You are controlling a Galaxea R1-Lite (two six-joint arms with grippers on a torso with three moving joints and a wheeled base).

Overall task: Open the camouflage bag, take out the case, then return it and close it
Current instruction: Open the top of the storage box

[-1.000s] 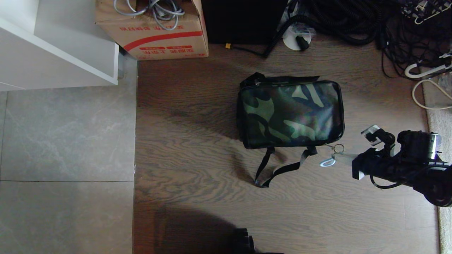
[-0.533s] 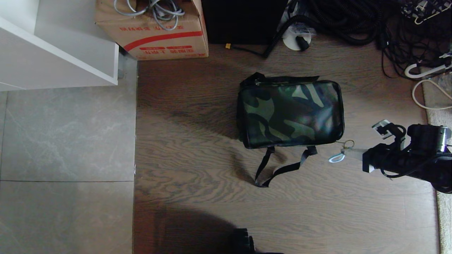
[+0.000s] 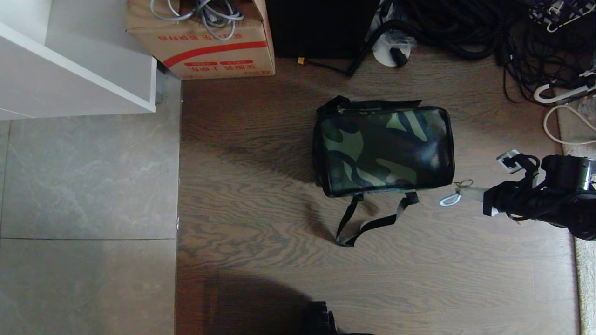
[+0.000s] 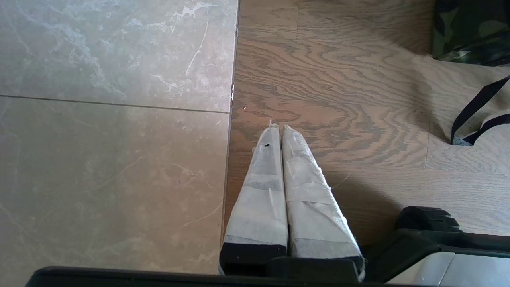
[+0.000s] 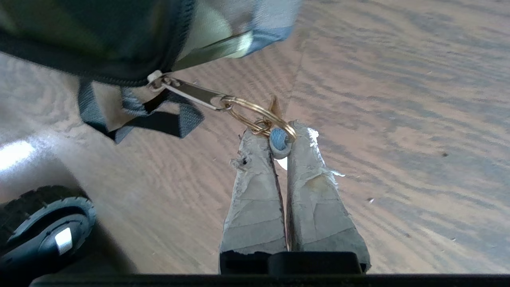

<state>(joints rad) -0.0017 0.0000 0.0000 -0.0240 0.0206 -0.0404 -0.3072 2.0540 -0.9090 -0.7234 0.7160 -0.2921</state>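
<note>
The camouflage bag [image 3: 384,149] lies flat on the wooden floor with its lid down; its black straps [image 3: 368,223] trail toward me. My right gripper [image 3: 461,190] is just off the bag's near right corner. In the right wrist view the gripper [image 5: 279,135] is shut on a blue cord loop [image 5: 279,139]. That loop hangs from a gold ring [image 5: 259,115] on the zipper pull [image 5: 195,95], which is drawn taut from the bag [image 5: 99,36]. The case is hidden. My left gripper [image 4: 278,126] is parked, shut and empty, over the seam between tile and wood.
A red-striped cardboard box [image 3: 205,46] with cables, a tall black box [image 3: 321,28] and a heap of black cables [image 3: 465,28] line the far side. A white cabinet [image 3: 79,70] stands far left. A pale rug edge [image 3: 582,163] runs along the right. My base wheel [image 5: 48,227] is close by.
My right gripper has moved right and slightly away from me, drawing the ring and zipper pull along past the bag's near right corner. The bag has stayed in place.
</note>
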